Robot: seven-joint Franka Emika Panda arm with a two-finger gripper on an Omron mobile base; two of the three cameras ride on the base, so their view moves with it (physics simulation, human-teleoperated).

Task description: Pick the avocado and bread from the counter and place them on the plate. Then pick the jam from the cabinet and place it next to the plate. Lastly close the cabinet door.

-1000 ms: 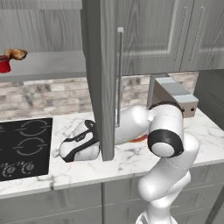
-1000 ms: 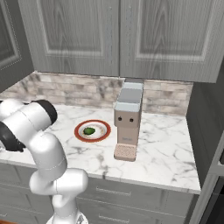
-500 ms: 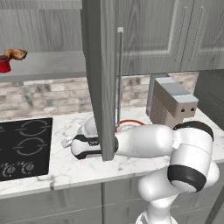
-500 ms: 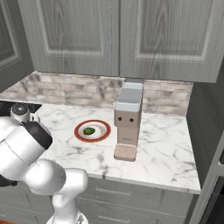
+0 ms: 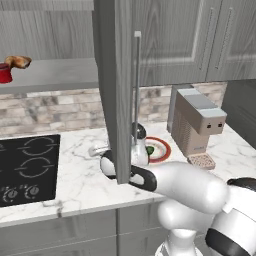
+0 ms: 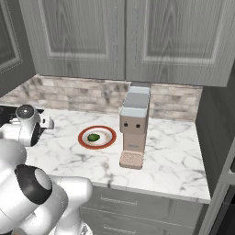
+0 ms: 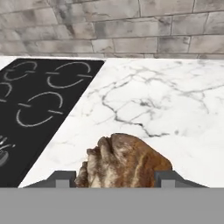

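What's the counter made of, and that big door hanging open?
The counter looks like polished white marble, judging by its grey veins. The cabinet door looks like grey matte wood, showing streaky grain; its handle seems to be metal, slim and pale.

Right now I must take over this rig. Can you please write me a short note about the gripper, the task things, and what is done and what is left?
Gripper: low over the counter beside the cooktop, one finger on each side of the bread; cannot tell whether it is gripped.
Avocado: on the plate, done.
Jam: on the cabinet shelf, beside a pastry.
Cabinet door: open.
Left: bread to the plate, jam next to the plate, close the door.
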